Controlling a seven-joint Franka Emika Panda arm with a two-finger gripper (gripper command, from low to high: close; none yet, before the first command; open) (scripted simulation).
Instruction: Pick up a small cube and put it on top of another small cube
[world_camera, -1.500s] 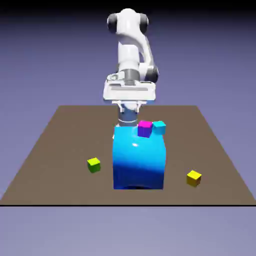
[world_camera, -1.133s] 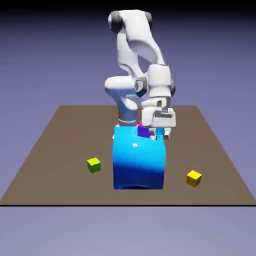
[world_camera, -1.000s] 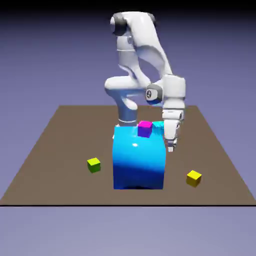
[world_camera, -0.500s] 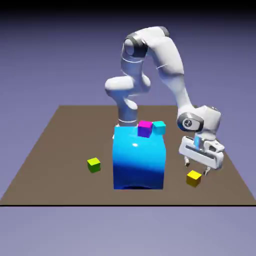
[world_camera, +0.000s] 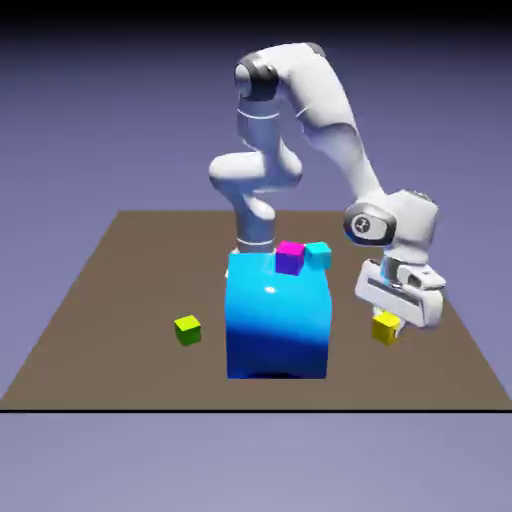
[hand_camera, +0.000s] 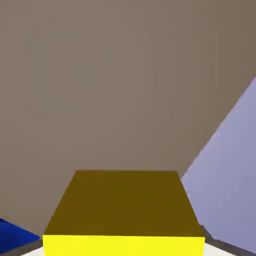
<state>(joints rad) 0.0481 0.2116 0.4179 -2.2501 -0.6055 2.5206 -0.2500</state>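
While the gripper (world_camera: 393, 322) pinches the yellow cube (world_camera: 386, 327), its jaws pressed onto the cube's sides, the cube sits at about four o'clock from the big blue block (world_camera: 278, 325), seemingly just clear of the table (world_camera: 120, 290). In the hand view it fills the bottom middle. By my reading, pickup is done and carrying comes next. That calls for lifting, then travelling toward nine o'clock to the green cube (world_camera: 187, 329), or up to the magenta cube (world_camera: 290, 257) or cyan cube (world_camera: 318, 254) atop the block, and lowering squarely.
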